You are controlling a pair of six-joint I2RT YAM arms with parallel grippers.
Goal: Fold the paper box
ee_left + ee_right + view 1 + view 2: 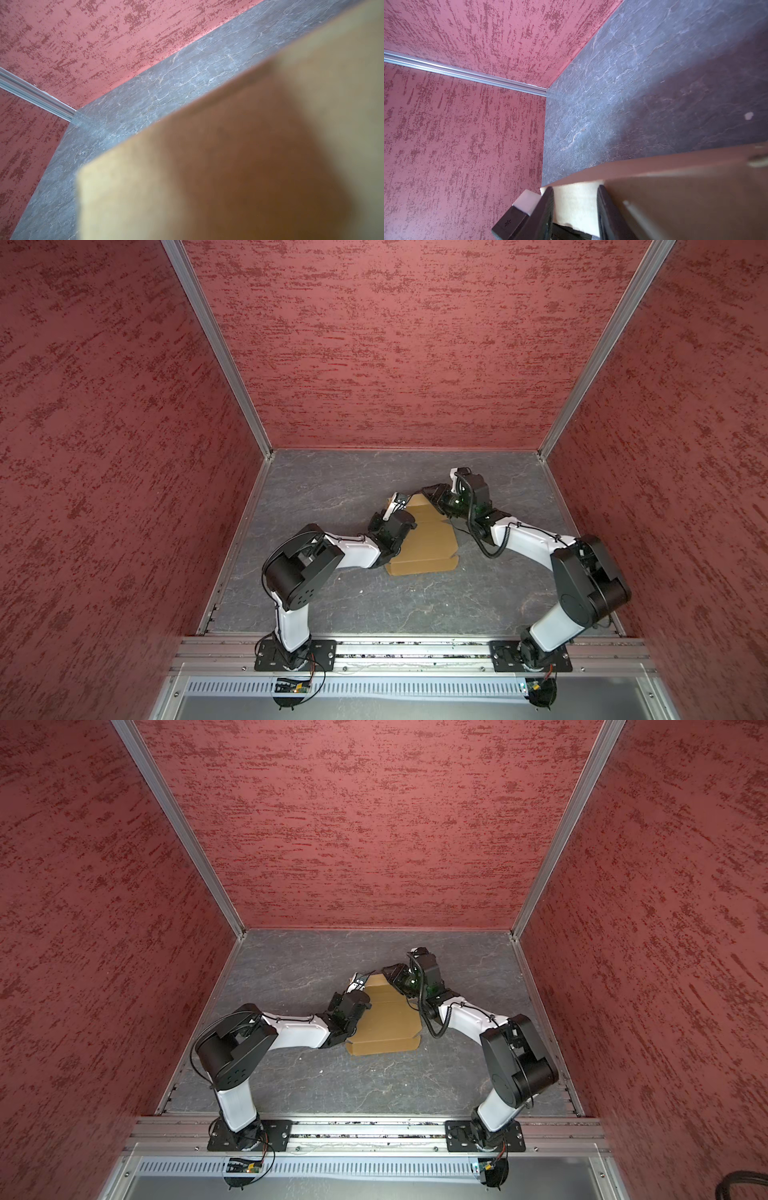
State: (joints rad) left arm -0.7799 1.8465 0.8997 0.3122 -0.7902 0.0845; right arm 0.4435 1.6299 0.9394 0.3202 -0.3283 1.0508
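Note:
The paper box [428, 547] [386, 1027] is a tan cardboard sheet lying mid-table, its near flap creased. My left gripper [397, 501] [360, 979] sits at the sheet's far left corner. In the left wrist view a blurred cardboard panel [228, 166] stands right before the lens and hides the jaws, which are shut; whether they pinch anything I cannot tell. My right gripper [430, 491] [390, 971] reaches the far edge from the right. In the right wrist view the right gripper [575, 199] is open, its dark fingers [548, 207] apart over a pale cardboard face, with a raised brown panel [675, 197] beside it.
The grey marbled table [332, 489] is closed in by red textured walls [124, 448] on three sides. An aluminium rail [395, 649] carrying both arm bases runs along the front. The two forearms flank the cardboard.

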